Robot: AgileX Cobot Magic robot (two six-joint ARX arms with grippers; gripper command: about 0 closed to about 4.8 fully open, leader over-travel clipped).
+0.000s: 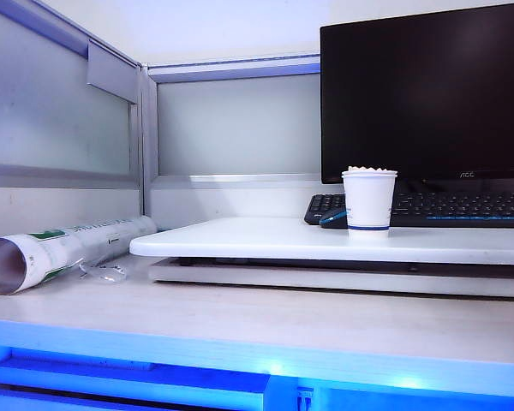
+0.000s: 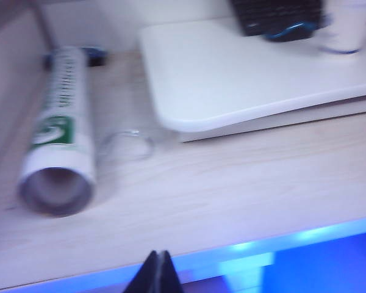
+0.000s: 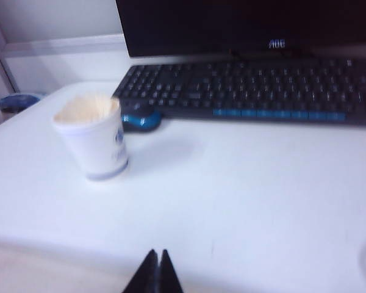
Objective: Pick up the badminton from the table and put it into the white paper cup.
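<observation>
In the exterior view, the white paper cup [image 1: 369, 202] stood upright on the table [image 1: 265, 240], toward its back edge, just in front of a black keyboard [image 1: 463, 208] and a dark monitor [image 1: 424, 90]. The feather tips of the badminton [image 1: 367, 170] showed above the cup's rim, so it sat inside the cup. A white-and-green cardboard tube [image 1: 60, 248] lay on the wooden desk [image 1: 240, 321] left of the table. Neither arm appeared in this view.

In the left wrist view, the left gripper [image 2: 158, 273] hung over the desk's front edge, its 2 fingers pressed together with nothing between them. The tube [image 2: 58, 131] lay on the desk beside the table [image 2: 232, 79], and the cup [image 2: 349, 27] was at the far side.

In the right wrist view, the right gripper [image 3: 157, 271] hovered above the table [image 3: 244, 201], fingers closed together and empty. The cup [image 3: 94, 137] stood well apart from it, with the cream feathers of the badminton [image 3: 85, 108] filling its mouth, and a blue object [image 3: 140, 121] lay between cup and keyboard [image 3: 256, 88].
</observation>
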